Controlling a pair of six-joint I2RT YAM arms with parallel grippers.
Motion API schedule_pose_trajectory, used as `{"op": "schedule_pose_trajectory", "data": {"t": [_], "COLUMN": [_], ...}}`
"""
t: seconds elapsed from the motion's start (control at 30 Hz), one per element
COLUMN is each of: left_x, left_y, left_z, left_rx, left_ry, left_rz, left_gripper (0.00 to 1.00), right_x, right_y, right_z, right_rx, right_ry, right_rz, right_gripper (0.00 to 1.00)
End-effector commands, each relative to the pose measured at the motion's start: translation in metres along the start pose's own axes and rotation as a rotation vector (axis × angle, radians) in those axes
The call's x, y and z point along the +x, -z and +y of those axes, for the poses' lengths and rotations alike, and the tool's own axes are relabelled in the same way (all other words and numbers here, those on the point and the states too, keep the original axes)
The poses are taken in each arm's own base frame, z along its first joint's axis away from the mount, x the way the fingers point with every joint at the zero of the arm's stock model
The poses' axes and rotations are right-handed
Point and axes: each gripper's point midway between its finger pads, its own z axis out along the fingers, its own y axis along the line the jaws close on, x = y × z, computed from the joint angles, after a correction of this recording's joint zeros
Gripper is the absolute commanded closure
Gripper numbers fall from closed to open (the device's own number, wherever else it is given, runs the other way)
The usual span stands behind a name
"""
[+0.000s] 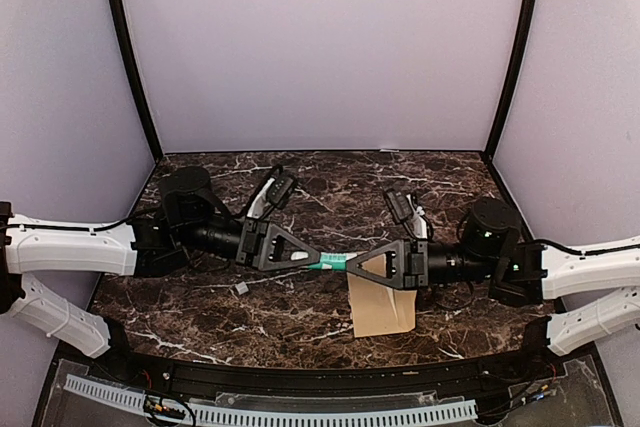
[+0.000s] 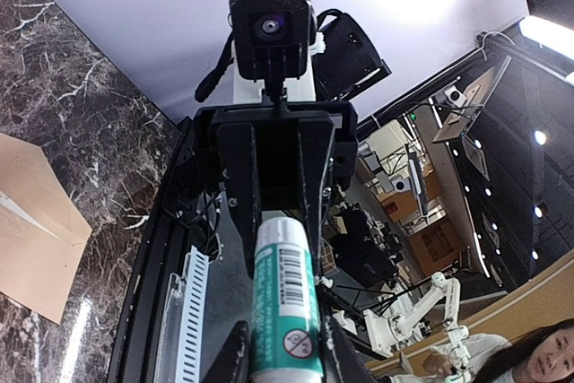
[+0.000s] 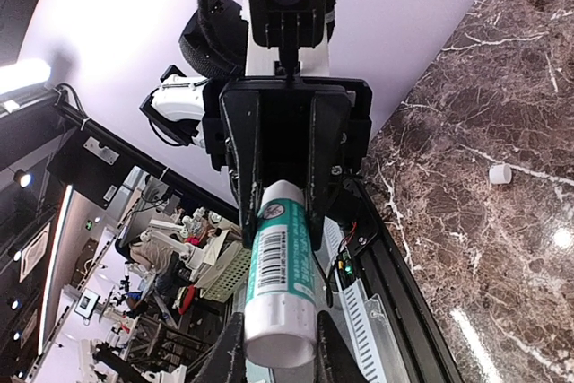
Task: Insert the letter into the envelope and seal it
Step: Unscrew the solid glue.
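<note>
Since sealing probably takes glue, left gripper (image 1: 315, 257) and right gripper (image 1: 355, 265) both clamp the glue stick (image 3: 282, 275), one per end, above the envelope (image 1: 382, 309) lying by the table's (image 1: 300, 322) near edge; letter's not showing.

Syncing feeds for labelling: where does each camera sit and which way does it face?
Top external: above and behind, looking down on the table; left arm, right arm show.
Left wrist: looks along its fingers toward the right gripper; envelope at frame left.
Right wrist: looks along its fingers toward the left gripper.
Shared: both wrist views show the glue stick spanning the two grippers.
</note>
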Motion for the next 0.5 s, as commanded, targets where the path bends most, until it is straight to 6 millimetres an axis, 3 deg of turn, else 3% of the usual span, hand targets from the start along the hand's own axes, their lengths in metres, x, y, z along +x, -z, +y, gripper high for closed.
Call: {"op": "schedule_pose_trajectory", "data": {"t": [0.0,0.27,0.47], "left_x": [0.005,0.007,0.011], "left_y": [0.003,0.007,0.006], "left_z": [-0.013,-0.009,-0.01], "left_rx": [0.027,-0.038,-0.058], "left_ry": [-0.128,-0.225,-0.286], "left_rz": [0.026,0.053,0.085], "left_gripper": [1.0,1.0,1.0], "right_x": [-0.01,0.004,0.01], "right_y": [0.003,0.01,0.016], "right_z": [0.012,-0.008,-0.013], "right_rx": [-0.058,-0.014,-0.007], "right_ry": [-0.095,-0.313,-0.426], "right_rz": [-0.061,-0.057,-0.056], "right_gripper": [0.95,0.97,0.97]}}
